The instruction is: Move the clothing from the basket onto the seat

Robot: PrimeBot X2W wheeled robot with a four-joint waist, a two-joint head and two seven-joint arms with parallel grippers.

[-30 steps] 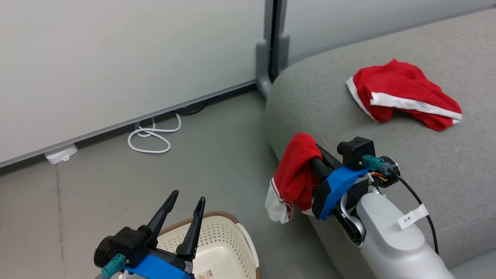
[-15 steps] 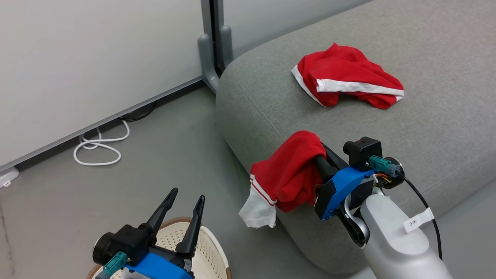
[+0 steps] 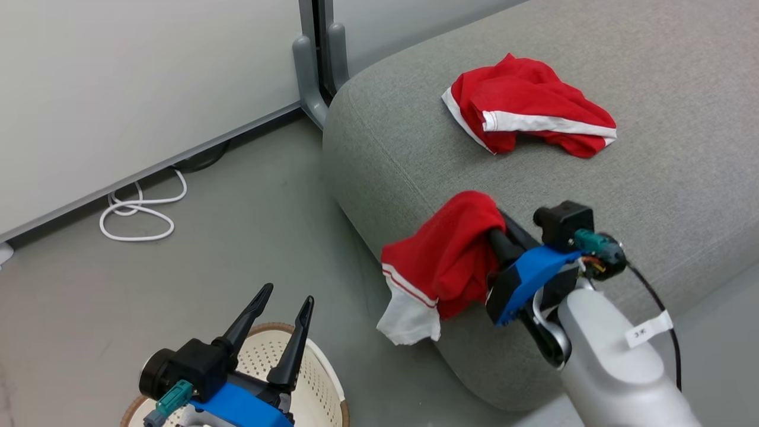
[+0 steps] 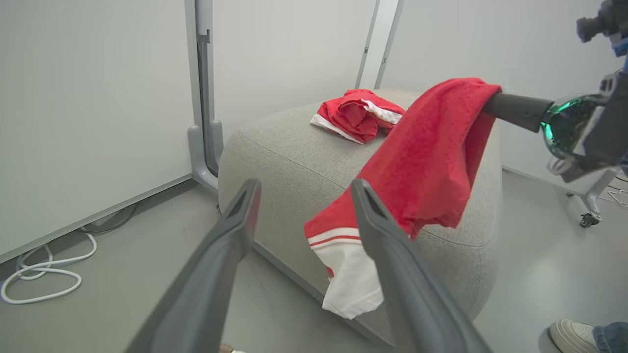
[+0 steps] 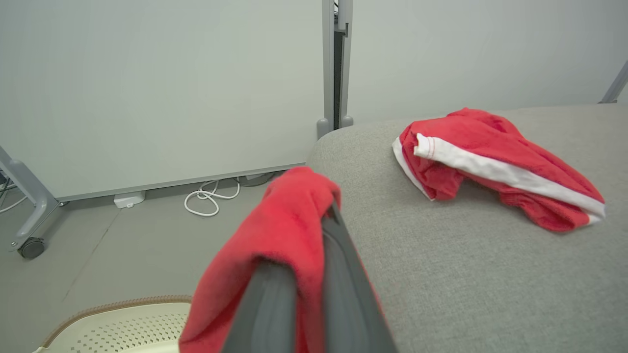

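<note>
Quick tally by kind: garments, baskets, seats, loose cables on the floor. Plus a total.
Garments: 2
Basket: 1
Seat: 1
Cable: 1
Total: 5

Crumpled red garment (image 3: pixel 522 110) lies on grey seat (image 3: pixel 652 196); white-hemmed garment (image 3: pixel 445 261) dangles at its edge.

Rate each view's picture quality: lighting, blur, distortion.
Head view: even, soft light, no glare, sharp across the seat. Left wrist view: wide-angle stretch, so the left gripper looms large and soft-edged. Right wrist view: the held garment near the lens is blurred, while the lying garment farther off on the seat is crisp.
</note>
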